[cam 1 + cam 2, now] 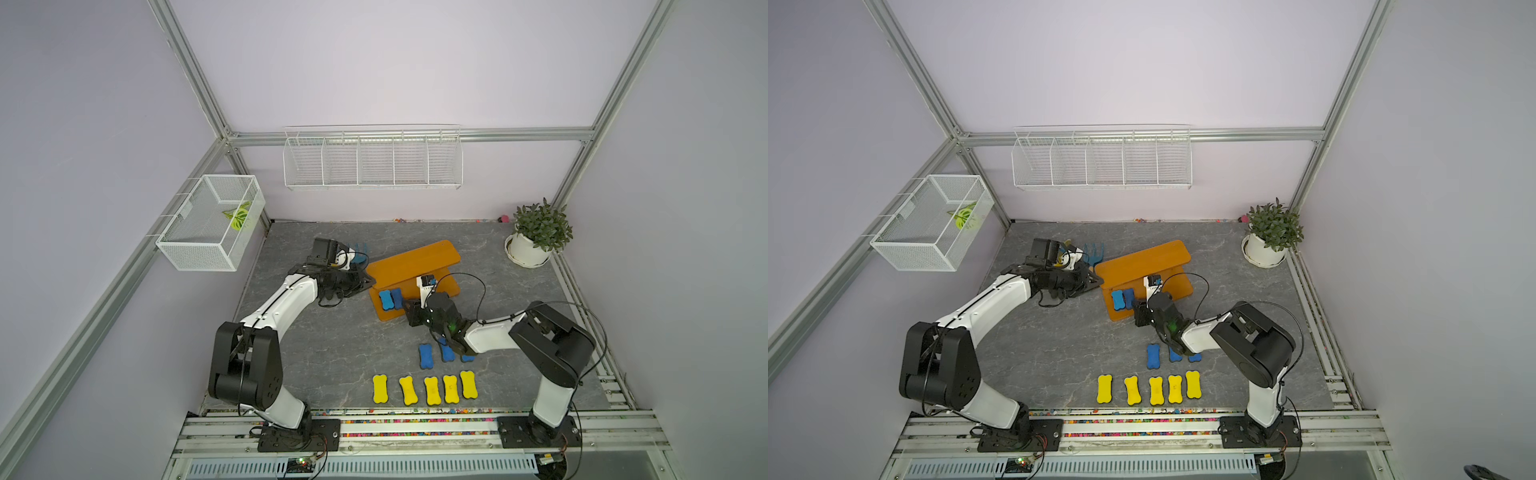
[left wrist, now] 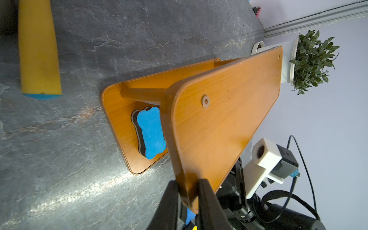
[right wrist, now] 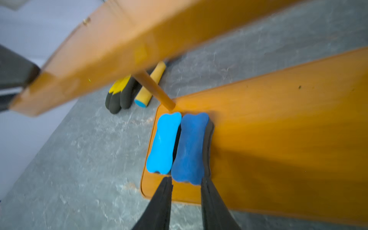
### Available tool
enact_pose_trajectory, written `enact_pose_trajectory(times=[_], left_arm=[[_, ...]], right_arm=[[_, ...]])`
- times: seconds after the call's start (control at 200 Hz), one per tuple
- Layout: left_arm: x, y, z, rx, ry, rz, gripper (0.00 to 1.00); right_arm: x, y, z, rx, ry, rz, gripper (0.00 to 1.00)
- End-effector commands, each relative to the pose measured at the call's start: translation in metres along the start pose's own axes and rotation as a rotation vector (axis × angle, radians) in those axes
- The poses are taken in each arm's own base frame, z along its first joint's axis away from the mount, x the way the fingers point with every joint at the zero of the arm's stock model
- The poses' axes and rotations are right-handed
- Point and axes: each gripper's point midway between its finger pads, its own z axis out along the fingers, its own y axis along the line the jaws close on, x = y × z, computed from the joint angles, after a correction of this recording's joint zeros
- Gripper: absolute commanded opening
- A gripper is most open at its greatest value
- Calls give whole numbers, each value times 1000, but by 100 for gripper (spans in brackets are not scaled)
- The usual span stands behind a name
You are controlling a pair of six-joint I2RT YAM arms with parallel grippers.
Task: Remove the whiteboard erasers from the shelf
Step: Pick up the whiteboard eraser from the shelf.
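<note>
The orange-brown shelf (image 1: 415, 257) stands mid-table. My left gripper (image 2: 189, 184) is shut on the end corner of its upper board (image 2: 225, 111), seen in a top view too (image 1: 370, 282). Two blue whiteboard erasers (image 1: 386, 300) (image 1: 397, 298) lie side by side on the lower board (image 3: 278, 129). My right gripper (image 3: 186, 180) is open, its fingertips flanking the near end of the darker blue eraser (image 3: 191, 147); the lighter one (image 3: 163, 141) lies just outside. Three blue erasers (image 1: 426, 356) and a row of several yellow ones (image 1: 432, 390) lie on the table in front.
A yellow-and-black glove (image 3: 119, 93) and a blue rake (image 1: 359, 249) with a yellow handle (image 2: 38, 49) lie behind the shelf's left end. A potted plant (image 1: 538, 232) stands back right. A white wire rack (image 1: 372, 162) and mesh basket (image 1: 208, 232) hang on the walls.
</note>
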Motion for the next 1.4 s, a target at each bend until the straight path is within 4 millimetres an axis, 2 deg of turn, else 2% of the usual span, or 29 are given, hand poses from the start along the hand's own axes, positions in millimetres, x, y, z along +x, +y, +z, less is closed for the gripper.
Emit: enact_pose_trajectory(times=[0.0,0.55,1.03,1.395], left_arm=[[2,3,5,-20,22,34,21],[1,2,-2,-20,9,40,20],[3,3,-2,-24,9,42,21],[3,7,-1,-35,15,38,20]], right_arm=[[-5,-2,7,8,-49,27,32],[1,-11,21,35,-72,50,33],[0,-8,33,17,-69,83,33],[12,-17,41,24,-32,103,32]])
